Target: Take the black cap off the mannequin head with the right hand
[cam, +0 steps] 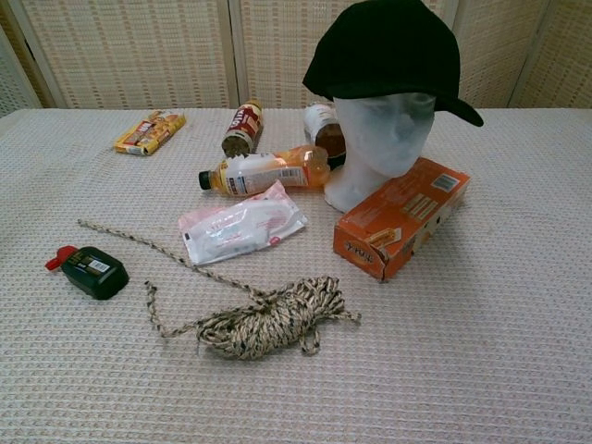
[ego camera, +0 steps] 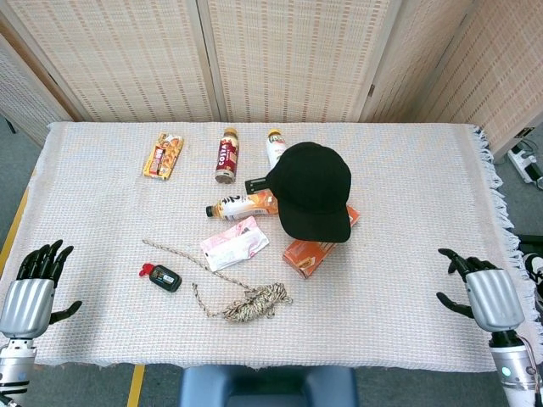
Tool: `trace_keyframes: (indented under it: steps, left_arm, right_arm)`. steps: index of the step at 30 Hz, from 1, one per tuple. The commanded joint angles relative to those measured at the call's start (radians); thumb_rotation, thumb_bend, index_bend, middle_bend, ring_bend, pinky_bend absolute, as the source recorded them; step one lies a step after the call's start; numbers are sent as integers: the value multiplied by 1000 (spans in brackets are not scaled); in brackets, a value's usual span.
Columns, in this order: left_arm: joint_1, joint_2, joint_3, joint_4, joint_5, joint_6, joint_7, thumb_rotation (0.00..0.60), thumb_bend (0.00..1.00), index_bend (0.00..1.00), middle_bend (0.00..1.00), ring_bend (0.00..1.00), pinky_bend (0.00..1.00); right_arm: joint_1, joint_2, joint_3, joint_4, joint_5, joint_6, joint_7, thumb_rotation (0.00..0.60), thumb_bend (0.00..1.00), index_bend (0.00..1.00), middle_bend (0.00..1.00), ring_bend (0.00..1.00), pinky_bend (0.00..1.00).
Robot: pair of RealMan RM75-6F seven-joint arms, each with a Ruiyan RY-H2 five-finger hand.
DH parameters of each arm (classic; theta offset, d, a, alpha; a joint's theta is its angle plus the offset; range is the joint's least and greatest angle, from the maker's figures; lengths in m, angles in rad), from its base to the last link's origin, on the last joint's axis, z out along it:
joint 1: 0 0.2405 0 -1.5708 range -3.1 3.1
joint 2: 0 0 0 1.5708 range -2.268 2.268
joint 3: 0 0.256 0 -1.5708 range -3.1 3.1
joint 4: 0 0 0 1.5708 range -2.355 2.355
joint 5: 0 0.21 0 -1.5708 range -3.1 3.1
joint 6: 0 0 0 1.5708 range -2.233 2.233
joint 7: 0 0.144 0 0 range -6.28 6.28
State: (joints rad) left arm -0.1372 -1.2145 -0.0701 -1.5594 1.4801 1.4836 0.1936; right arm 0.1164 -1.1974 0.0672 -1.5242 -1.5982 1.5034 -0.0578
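Black fabric baseball cap (cam: 388, 51) sits on white foam mannequin head (cam: 381, 139), untouched; right hand (ego camera: 484, 297) at desk edge, well apart, fingers spread, empty; whole removal left.

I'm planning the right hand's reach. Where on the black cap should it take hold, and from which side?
Probably the brim of the black cap: it juts out clear of the mannequin head toward the right hand. Come from the right, then lift up.
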Motion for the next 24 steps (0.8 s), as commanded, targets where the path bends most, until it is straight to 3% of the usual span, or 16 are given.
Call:
trace_keyframes:
  steps: [1, 8, 14, 24]
  left_arm:
    - [-1, 0, 0, 2, 1, -1, -2, 600, 132, 132, 86, 81, 137]
    - [-2, 1, 1, 4, 3, 0, -10, 600, 131, 133, 84, 78, 137]
    - [-3, 5, 0, 3, 4, 0, -12, 600, 132, 135, 84, 78, 137]
    - [-17, 16, -1, 4, 2, -25, -26, 600, 132, 157, 84, 81, 137]
  right_arm:
    - [40, -27, 19, 17, -35, -8, -11, 600, 87, 337, 782, 731, 833]
    - [143, -84, 76, 0, -67, -51, -21, 600, 89, 389, 913, 904, 997]
    - [235, -151, 119, -11, -58, -116, -43, 600, 87, 415, 964, 972, 1000]
    - [344, -301, 160, 56, -9, -183, -60, 600, 89, 423, 982, 992, 1000]
